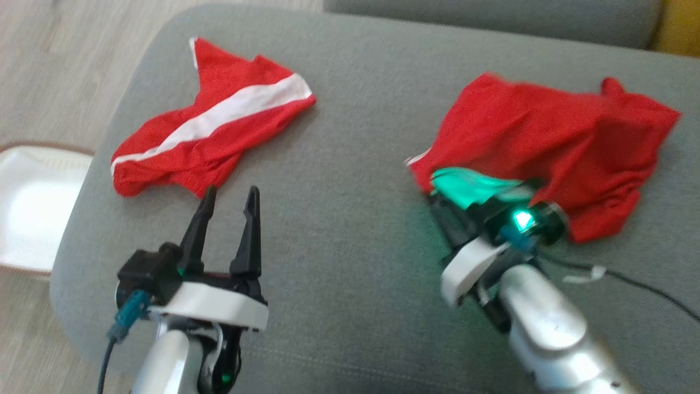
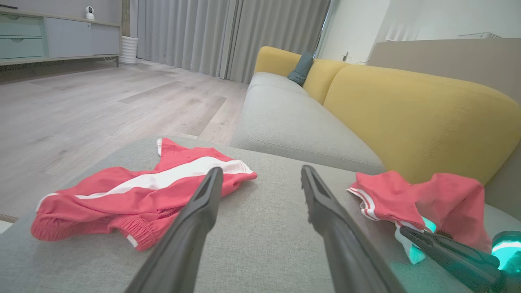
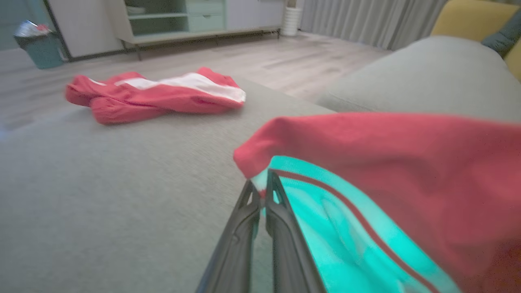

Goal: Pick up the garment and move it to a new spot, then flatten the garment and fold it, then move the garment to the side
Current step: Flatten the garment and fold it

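Two red garments lie on the grey ottoman (image 1: 350, 164). The right garment (image 1: 547, 131) (image 2: 427, 199) (image 3: 386, 162) is crumpled, plain red, with a white-trimmed hem lit green by the wrist light. My right gripper (image 1: 435, 183) (image 3: 260, 185) (image 2: 407, 232) is shut on that hem at the garment's near-left corner, and the cloth hangs from its fingertips. The left garment (image 1: 208, 131) (image 2: 134, 195) (image 3: 158, 91) is red with a broad white stripe. Just short of its near edge my left gripper (image 1: 231, 192) (image 2: 261, 171) stands open, holding nothing.
A white basket (image 1: 33, 208) sits on the wooden floor off the ottoman's left edge. Behind the ottoman runs a sofa with a grey seat (image 2: 293, 122) and yellow back (image 2: 407, 114). A black cable (image 1: 645, 290) trails from my right arm across the cushion.
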Tool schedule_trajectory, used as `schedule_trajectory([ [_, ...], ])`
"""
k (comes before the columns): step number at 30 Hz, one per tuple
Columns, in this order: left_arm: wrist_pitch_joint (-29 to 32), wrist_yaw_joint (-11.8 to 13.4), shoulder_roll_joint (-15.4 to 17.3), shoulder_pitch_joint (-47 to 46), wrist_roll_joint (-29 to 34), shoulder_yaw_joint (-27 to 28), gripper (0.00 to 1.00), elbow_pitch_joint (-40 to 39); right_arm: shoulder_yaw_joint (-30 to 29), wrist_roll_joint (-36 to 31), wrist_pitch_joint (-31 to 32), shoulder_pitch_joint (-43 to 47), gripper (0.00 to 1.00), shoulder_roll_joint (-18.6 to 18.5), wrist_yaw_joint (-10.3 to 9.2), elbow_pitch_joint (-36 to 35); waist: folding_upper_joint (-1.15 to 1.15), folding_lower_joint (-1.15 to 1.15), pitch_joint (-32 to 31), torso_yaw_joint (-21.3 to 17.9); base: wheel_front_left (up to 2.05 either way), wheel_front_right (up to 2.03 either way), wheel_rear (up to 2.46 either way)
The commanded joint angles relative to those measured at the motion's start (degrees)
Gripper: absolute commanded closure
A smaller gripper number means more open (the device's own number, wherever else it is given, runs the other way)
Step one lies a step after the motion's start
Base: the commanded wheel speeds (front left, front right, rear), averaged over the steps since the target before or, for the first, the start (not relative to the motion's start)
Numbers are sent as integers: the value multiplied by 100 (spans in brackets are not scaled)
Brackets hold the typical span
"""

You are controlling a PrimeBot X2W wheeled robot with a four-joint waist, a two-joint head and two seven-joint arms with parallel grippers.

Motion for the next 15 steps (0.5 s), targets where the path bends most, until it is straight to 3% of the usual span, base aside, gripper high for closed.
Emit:
schedule_trajectory([
  [1, -35, -26, 14, -47, 45, 196, 0, -138, 271, 137, -83, 46, 100, 81, -4, -321, 0, 0, -270, -209, 0, 0, 0],
  [5, -35, 1, 14, 193, 53, 253, 0, -134, 1181, 756, -101, 326, 100, 81, -4, -1242, 0, 0, -599, -407, 0, 0, 0],
  [8, -35, 5, 14, 364, 59, 269, 0, -141, 1519, 977, -97, 387, 100, 7, -4, -1917, 0, 0, -786, -495, 0, 0, 0],
  [15, -35, -13, 14, 493, 60, 144, 0, -192, 1578, 1487, 420, 49, 100, -642, -4, -3408, 0, 0, -857, -388, 0, 0, 0],
])
